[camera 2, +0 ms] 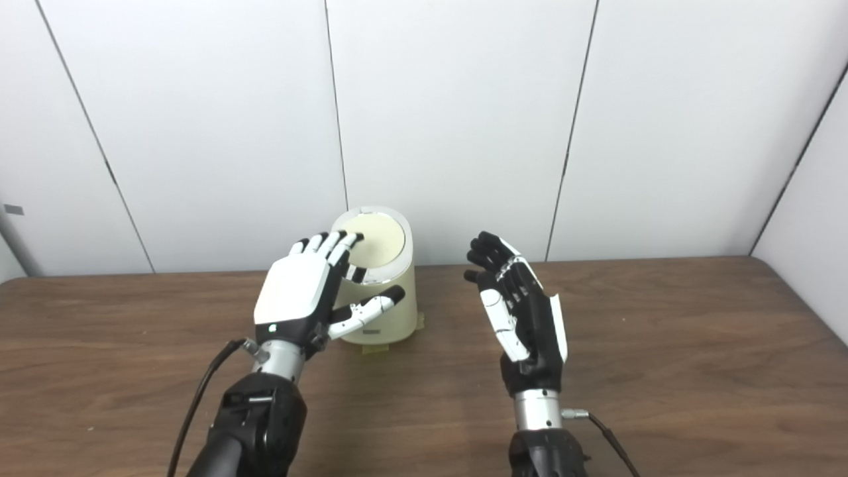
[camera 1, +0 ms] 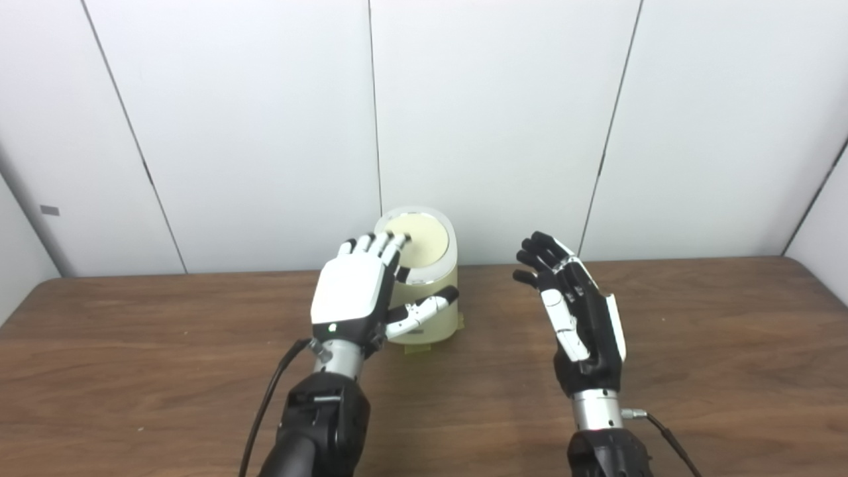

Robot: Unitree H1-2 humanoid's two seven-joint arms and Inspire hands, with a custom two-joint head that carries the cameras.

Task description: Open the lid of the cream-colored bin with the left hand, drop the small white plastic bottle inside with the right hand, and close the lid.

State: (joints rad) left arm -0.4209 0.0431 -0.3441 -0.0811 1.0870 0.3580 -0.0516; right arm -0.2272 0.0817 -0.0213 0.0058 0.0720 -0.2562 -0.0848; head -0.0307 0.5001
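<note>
Bin: the cream-colored bin [camera 1: 427,285] stands near the back of the tabletop [camera 1: 695,344], against the white wall panels [camera 1: 503,119].
Lid: the lid [camera 1: 421,238] looks down, or nearly so.
Left hand: the left hand [camera 1: 358,291] is spread wide and holds nothing, its fingertips [camera 1: 396,241] on or just over the lid and its thumb across the bin's front, probably placed to work the lid.
Right hand: the right hand [camera 1: 576,311] is open, empty and raised beside the bin, apart from it.
Bottle: no white bottle is visible; it may already be inside.
Obstructions: nothing blocks either hand.
</note>
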